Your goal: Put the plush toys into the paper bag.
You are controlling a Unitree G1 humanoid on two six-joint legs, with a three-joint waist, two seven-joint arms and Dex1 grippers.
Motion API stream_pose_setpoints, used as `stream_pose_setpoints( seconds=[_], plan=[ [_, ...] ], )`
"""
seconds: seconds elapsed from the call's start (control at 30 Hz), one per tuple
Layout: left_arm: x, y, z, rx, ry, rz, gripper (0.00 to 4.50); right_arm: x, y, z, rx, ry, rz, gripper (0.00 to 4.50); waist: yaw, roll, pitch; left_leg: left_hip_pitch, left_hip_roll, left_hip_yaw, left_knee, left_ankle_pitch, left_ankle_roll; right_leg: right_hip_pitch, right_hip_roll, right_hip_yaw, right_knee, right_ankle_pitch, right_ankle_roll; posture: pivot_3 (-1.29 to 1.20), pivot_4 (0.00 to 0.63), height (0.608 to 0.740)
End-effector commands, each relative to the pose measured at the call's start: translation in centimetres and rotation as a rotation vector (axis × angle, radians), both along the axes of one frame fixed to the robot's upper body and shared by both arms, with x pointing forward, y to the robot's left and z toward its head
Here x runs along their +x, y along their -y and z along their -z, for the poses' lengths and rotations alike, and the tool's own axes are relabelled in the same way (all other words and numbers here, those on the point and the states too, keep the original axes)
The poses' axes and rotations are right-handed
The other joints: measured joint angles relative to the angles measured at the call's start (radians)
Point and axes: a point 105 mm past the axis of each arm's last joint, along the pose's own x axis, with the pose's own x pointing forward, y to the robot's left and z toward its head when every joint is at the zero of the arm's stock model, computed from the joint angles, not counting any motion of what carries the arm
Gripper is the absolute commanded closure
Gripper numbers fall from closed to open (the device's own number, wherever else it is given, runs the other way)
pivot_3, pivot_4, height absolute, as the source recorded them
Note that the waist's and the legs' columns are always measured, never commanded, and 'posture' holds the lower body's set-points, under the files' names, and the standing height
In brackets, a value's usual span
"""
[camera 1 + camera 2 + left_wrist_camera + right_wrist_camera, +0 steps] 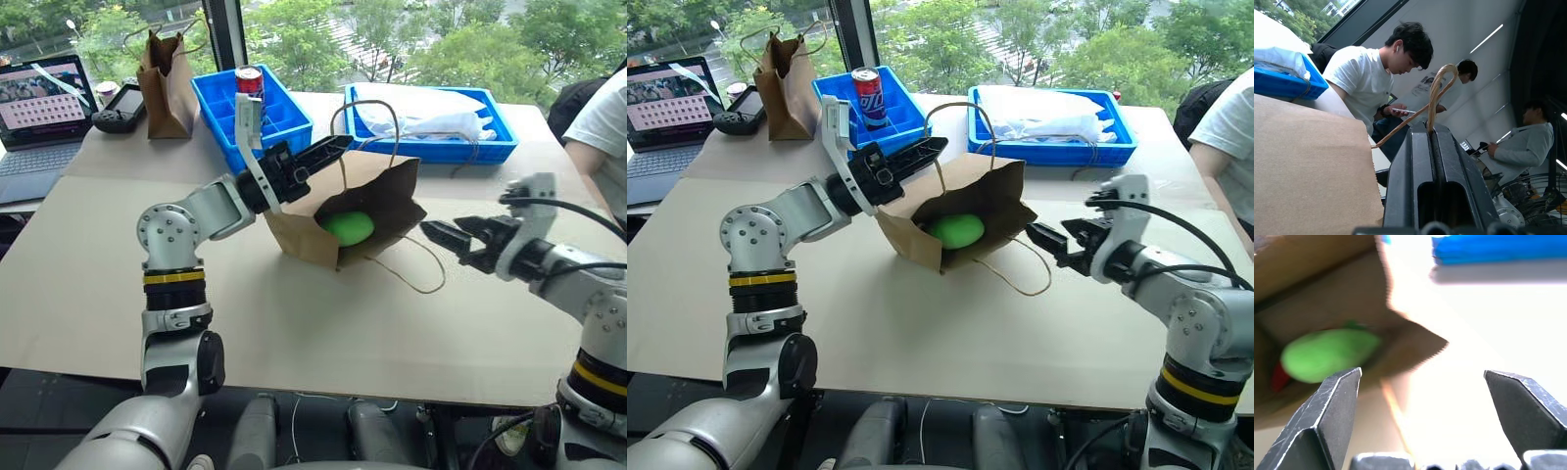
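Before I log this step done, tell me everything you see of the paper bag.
The paper bag is light-brown kraft, tipped on its side on the table, mouth facing the right hand, which is open and apart from it. The shut left hand pinches one twine handle; the other trails loose. Inside lie the lime-green plush and something red.

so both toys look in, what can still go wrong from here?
1. The paper bag lies tilted, mouth sideways, held up only by the left pincer shut on its twine handle. If that is let go carelessly, the green toy at the mouth could roll out.
2. The red toy sits deeper, less exposed.
3. The open right pincer is near the loose lower handle and could snag it.
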Motion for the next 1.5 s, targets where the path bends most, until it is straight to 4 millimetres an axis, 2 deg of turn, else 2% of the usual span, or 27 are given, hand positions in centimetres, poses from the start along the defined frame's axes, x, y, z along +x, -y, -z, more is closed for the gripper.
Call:
stream_pose_setpoints(
  seconds=[0.03, 0.2, 0.27, 0.3, 0.37, 0.43, 0.47, 0.57, 0.67, 0.8, 0.87, 0.93, 1.07, 1.23, 1.37, 1.43, 1.5],
  plan=[
    [-0.3, -0.1, -1.0, -0.028, 0.046, -0.001, 4.5, -0.8, -0.2, 0.9, 0.095, -0.032, -0.015, 0.02, -0.003, 0.0, 0.0, 0.0, 0.0, 0.0, 0.0, 0.0, 0.0, 0.0, 0.0, 0.0, 0.0, 0.0, 0.0, 0.0, 0.15, 0.707],
    [-0.3, -0.3, -0.9, -0.026, 0.046, -0.01, 4.5, -2.2, -0.7, 4.5, 0.17, -0.155, -0.024, 0.02, -0.002, 0.0, 0.0, 0.0, 0.0, 0.0, 0.0, 0.0, 0.0, 0.0, 0.0, 0.0, 0.0, 0.0, 0.0, 0.0, 0.15, 0.707],
    [-0.4, -0.5, -0.8, -0.022, 0.044, -0.016, 4.5, -3.0, -1.3, 5.6, 0.19, -0.191, -0.041, 0.54, -0.002, 0.0, 0.0, 0.0, 0.0, 0.0, 0.0, 0.0, 0.0, 0.0, 0.0, 0.0, 0.0, 0.0, 0.0, 0.0, 0.15, 0.707],
    [-0.4, -0.6, -0.8, -0.021, 0.043, -0.018, 4.5, -3.3, -1.8, 5.6, 0.223, -0.19, -0.06, 0.75, -0.002, 0.0, 0.0, 0.0, 0.0, 0.0, 0.0, 0.0, 0.0, 0.0, 0.0, 0.0, 0.0, 0.0, 0.0, 0.0, 0.15, 0.707],
    [-0.4, -0.7, -0.8, -0.021, 0.043, -0.02, 4.5, -3.6, -2.6, 5.1, 0.273, -0.171, -0.103, 1.47, -0.006, 0.0, 0.0, 0.0, 0.0, 0.0, 0.0, 0.0, 0.0, 0.0, 0.0, 0.0, 0.0, 0.0, 0.0, 0.0, 0.15, 0.707],
    [-0.4, -0.7, -0.8, -0.02, 0.043, -0.022, 4.5, -3.8, -3.3, 3.8, 0.341, -0.113, -0.151, 2.1, -0.011, 0.0, 0.0, 0.0, 0.0, 0.0, 0.0, 0.0, 0.0, 0.0, 0.0, 0.0, 0.0, 0.0, 0.0, 0.0, 0.15, 0.707],
    [-0.4, -0.7, -0.8, -0.02, 0.043, -0.022, 4.5, -3.8, -3.7, 2.5, 0.372, -0.05, -0.192, 2.53, -0.012, 0.0, 0.0, 0.0, 0.0, 0.0, 0.0, 0.0, 0.0, 0.0, 0.0, 0.0, 0.0, 0.0, 0.0, 0.0, 0.15, 0.707],
    [-0.3, -0.8, -1.0, -0.017, 0.049, -0.026, 4.5, -4.5, -5.3, -3.3, 0.531, 0.199, -0.353, 3.53, -0.018, 0.0, 0.0, 0.0, 0.0, 0.0, 0.0, 0.0, 0.0, 0.0, 0.0, 0.0, 0.0, 0.0, 0.0, 0.0, 0.15, 0.707],
    [-0.1, -1.0, -1.3, -0.016, 0.058, -0.035, 4.5, -4.2, -5.6, -6.9, 0.586, 0.328, -0.38, 4.49, -0.021, 0.0, 0.0, 0.0, 0.0, 0.0, 0.0, 0.0, 0.0, 0.001, 0.0, 0.0, 0.0, 0.0, 0.0, 0.0, 0.15, 0.707],
    [0.4, -1.3, -1.7, -0.013, 0.073, -0.054, 4.5, -3.4, -6.1, -9.9, 0.595, 0.397, -0.364, 4.49, -0.019, 0.0, 0.0, 0.0, 0.0, 0.0, 0.0, 0.001, 0.001, 0.001, 0.0, 0.0, 0.0, 0.0, 0.0, 0.0, 0.15, 0.707],
    [0.8, -1.5, -1.7, -0.001, 0.077, -0.074, 4.5, -3.4, -7.1, -11.4, 0.592, 0.423, -0.392, 4.49, -0.019, 0.0, 0.0, -0.001, 0.0, 0.0, 0.0, 0.001, 0.001, 0.0, 0.0, 0.0, 0.0, 0.0, 0.0, 0.0, 0.15, 0.707],
    [0.9, -1.4, -1.7, -0.002, 0.083, -0.078, 4.5, -3.5, -8.4, -11.9, 0.567, 0.405, -0.422, 4.49, -0.019, 0.001, 0.0, -0.001, 0.0, 0.0, 0.0, 0.001, 0.001, 0.0, 0.0, 0.0, 0.0, 0.0, 0.0, 0.0, 0.15, 0.707],
    [0.9, -1.5, -1.6, 0.005, 0.09, -0.083, 4.5, -3.8, -9.7, -11.7, 0.531, 0.355, -0.446, 4.49, -0.018, 0.001, 0.0, -0.001, 0.0, 0.0, 0.0, 0.001, 0.001, 0.0, 0.0, 0.0, -0.001, 0.0, 0.0, 0.0, 0.15, 0.707],
    [0.8, -2.0, -1.3, 0.038, 0.099, -0.093, 4.5, -4.1, -10.1, -11.6, 0.523, 0.321, -0.441, 4.49, -0.018, 0.0, 0.0, -0.002, 0.0, 0.0, 0.0, 0.001, 0.001, 0.0, 0.0, 0.0, -0.001, 0.0, 0.0, 0.0, 0.15, 0.707],
    [0.8, -1.9, 0.3, 0.131, 0.079, -0.078, 4.5, -3.3, -9.1, -9.5, 0.477, 0.243, -0.352, 4.49, -0.018, 0.0, 0.0, -0.002, 0.0, -0.001, 0.0, 0.001, 0.001, 0.0, 0.0, 0.0, -0.001, 0.0, 0.0, 0.0, 0.15, 0.707],
    [0.5, -1.9, 0.5, 0.132, 0.065, -0.052, 3.9, -3.3, -8.8, -9.1, 0.482, 0.229, -0.334, 4.5, -0.018, 0.0, 0.0, -0.002, 0.0, 0.0, 0.0, 0.001, 0.001, 0.0, 0.0, 0.0, -0.001, 0.0, 0.0, 0.0, 0.15, 0.707],
    [0.1, -2.1, 0.5, 0.145, 0.074, -0.026, 3.31, -3.3, -8.6, -9.0, 0.487, 0.226, -0.329, 3.86, -0.018, 0.0, 0.0, -0.003, 0.0, 0.0, 0.0, 0.001, 0.001, -0.001, 0.0, 0.0, -0.001, 0.0, 0.0, 0.0, 0.15, 0.707]
  ],
)
